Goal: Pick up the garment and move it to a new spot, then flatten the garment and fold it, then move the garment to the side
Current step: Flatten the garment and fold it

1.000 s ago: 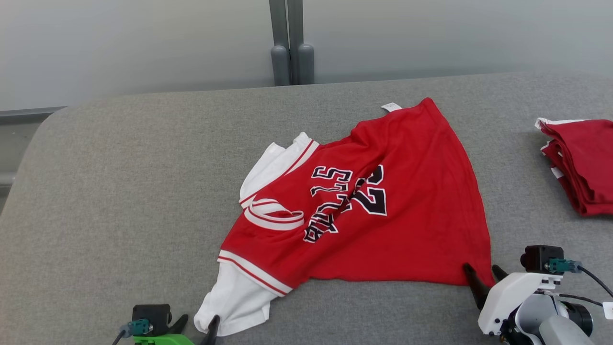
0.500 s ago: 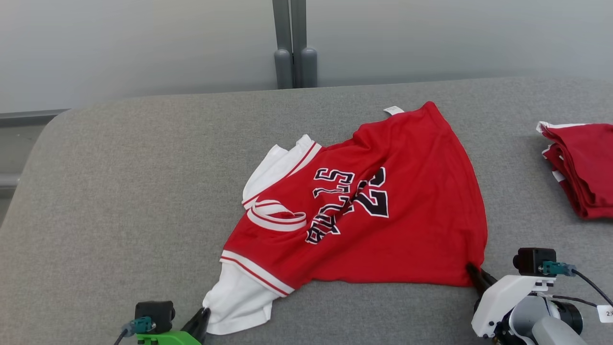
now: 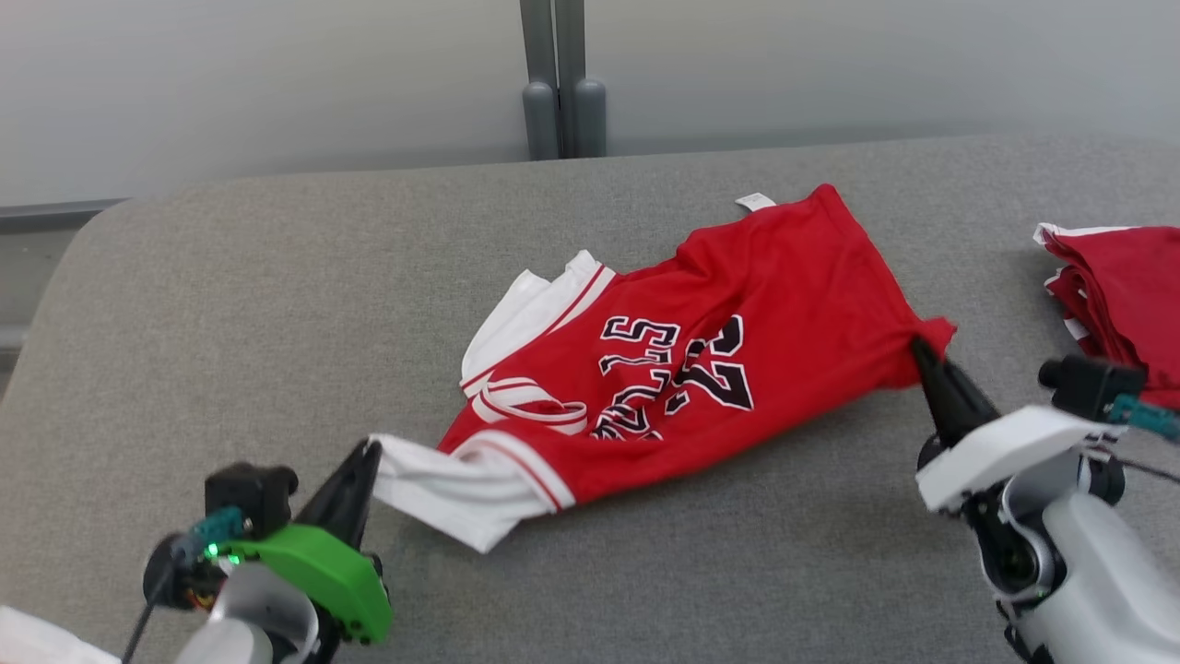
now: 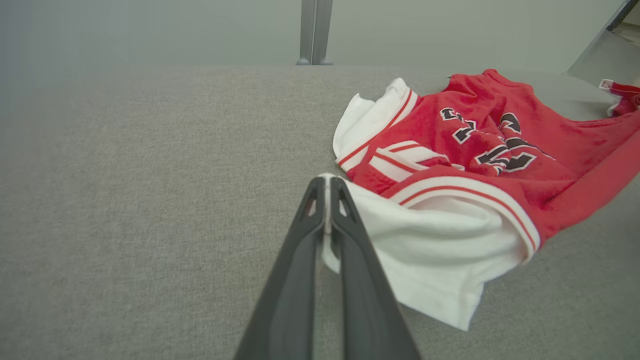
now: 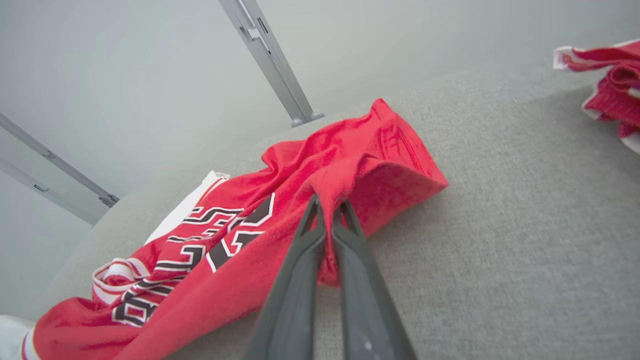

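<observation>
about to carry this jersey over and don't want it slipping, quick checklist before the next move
1. Left gripper shut on the jersey, at its white sleeve: ok.
2. Right gripper shut on its red hem: ok.
3. Jersey clear of the grey surface: not ok, its middle lies on it.
4. Fabric flat: not ok, creased.
5. Folded red stack apart from the jersey: ok.

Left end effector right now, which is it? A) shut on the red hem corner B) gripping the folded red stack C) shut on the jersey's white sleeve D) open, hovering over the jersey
C: in the left wrist view the left end effector is closed with the white sleeve of the jersey pinched between its fingers; the red hem corner is in the right end effector.
</observation>
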`<state>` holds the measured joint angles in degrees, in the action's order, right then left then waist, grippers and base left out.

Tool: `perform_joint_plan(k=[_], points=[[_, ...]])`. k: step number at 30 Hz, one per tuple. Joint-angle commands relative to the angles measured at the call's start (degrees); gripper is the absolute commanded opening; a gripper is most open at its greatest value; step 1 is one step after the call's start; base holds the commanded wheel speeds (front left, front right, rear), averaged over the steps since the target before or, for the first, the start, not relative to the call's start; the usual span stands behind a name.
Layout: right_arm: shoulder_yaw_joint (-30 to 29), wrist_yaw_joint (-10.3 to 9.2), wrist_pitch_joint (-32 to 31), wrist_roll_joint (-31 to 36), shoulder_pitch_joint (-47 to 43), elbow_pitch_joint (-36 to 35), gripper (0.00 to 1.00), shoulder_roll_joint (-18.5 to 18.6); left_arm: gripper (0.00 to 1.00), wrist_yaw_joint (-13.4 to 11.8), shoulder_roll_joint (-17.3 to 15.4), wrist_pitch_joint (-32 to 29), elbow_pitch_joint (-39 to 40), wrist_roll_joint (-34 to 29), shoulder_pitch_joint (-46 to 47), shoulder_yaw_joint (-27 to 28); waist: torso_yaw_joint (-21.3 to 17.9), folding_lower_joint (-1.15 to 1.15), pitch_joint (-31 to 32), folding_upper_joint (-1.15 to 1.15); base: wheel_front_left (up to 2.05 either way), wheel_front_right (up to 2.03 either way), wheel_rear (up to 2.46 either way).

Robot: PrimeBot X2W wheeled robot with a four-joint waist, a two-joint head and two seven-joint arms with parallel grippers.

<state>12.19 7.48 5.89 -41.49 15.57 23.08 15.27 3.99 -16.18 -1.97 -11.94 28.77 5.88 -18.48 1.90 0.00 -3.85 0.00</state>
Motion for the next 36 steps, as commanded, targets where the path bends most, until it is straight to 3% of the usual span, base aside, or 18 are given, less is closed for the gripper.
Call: perform_joint_plan(k=[1, 10, 22, 36], points=[[-0.25, 0.02, 0.72, -1.63, 2.77, -1.32, 0.00, 0.66, 0.00, -0.41, -0.88, -0.48, 1.14, -0.61, 3.18, 0.43, -0.24, 0.00, -2.26, 0.00, 0.00, 0.00, 0.00], [1.08, 0.02, -0.65, -8.49, 21.96, -2.43, 0.00, 4.71, 0.00, 1.40, -2.81, -4.57, 0.59, -1.04, 26.50, 2.26, -0.13, 0.00, -12.74, 0.00, 0.00, 0.00, 0.00], [5.40, 0.02, -0.85, -14.29, 54.03, 8.25, 0.00, 5.77, 0.00, 2.90, -4.21, -4.27, -16.90, -3.07, 64.32, 2.56, -0.43, 0.00, -24.36, 0.00, 0.00, 0.00, 0.00], [9.29, 0.02, 4.45, -20.97, 77.09, 17.09, 0.00, 5.10, 0.00, 3.21, -2.69, 2.12, -34.12, -6.62, 92.41, 0.44, -1.20, 0.00, -27.78, 0.00, 0.00, 0.00, 0.00]])
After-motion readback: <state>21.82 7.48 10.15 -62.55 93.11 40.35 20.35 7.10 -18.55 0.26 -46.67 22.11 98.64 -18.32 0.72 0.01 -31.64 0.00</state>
